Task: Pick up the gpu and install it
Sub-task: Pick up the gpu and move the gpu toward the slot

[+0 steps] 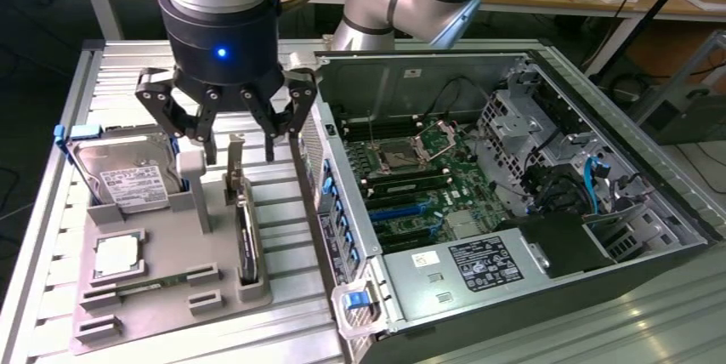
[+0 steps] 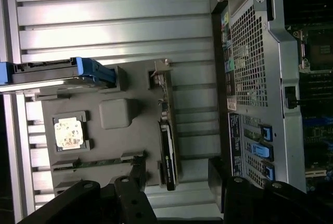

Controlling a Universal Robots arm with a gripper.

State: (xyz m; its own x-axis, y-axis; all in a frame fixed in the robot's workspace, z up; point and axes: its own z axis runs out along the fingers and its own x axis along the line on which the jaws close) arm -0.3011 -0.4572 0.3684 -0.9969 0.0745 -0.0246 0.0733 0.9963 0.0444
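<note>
Since the gpu (image 1: 245,232) stands on edge in the gray tray (image 1: 170,253), near the computer case (image 1: 431,56), the gripper (image 1: 230,139) hangs over its far end, released and empty.

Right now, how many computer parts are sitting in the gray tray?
4: hard drive at the far end of the tray, CPU in front of it, RAM stick nearest the camera, gpu standing on edge beside the computer case.

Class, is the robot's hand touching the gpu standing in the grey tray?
Apart. In the wrist view the open hand straddles the gpu, with bare grey tray or metal table visible between each finger and the card.
</note>
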